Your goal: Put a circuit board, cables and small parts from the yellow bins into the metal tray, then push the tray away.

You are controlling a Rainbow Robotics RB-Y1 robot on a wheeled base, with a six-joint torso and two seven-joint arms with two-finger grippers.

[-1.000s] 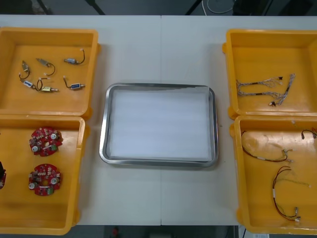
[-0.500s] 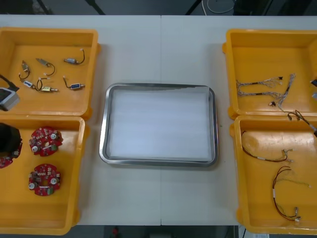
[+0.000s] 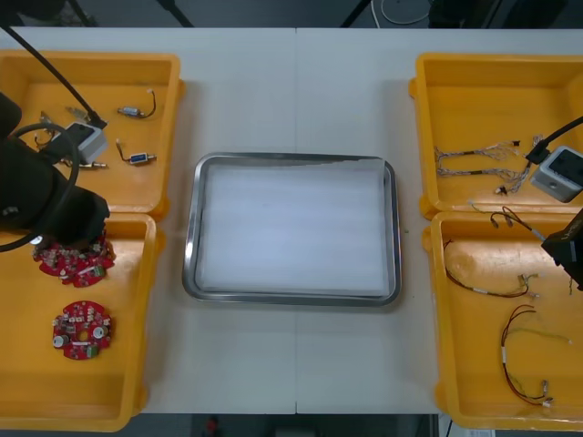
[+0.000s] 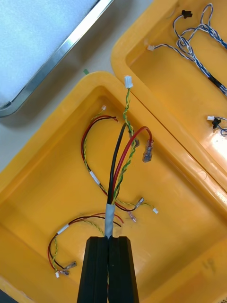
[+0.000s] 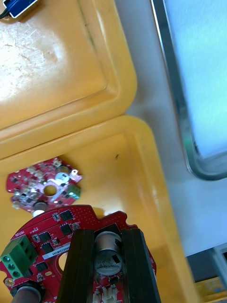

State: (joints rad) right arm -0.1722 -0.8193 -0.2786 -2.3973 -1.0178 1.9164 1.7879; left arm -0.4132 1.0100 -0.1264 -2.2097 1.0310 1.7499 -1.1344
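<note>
The circuit board (image 5: 47, 236) is pinched in the left gripper (image 5: 106, 235), whose 2 fingers (image 5: 80, 258) clamp a round component standing on its face, one of several raised holds a flat disc offers. It hangs over the near-left bin (image 3: 127, 401), where other boards (image 3: 82, 330) lie. The right gripper (image 4: 109, 240) is pressed together on the sleeved middle of a red, black and yellow cable (image 4: 124, 156), so the loose leads trail free above the near-right bin (image 3: 439, 364) and the like cables (image 3: 524, 364) on its floor. The far-right bin (image 3: 424, 137) holds blue and white cables (image 3: 483, 159), the far-left bin (image 3: 168, 137) small metal parts (image 3: 137, 157). Between the 4 bins the metal tray (image 3: 190, 264), white inside, has nothing in it yet, so both loads look bound there.
</note>
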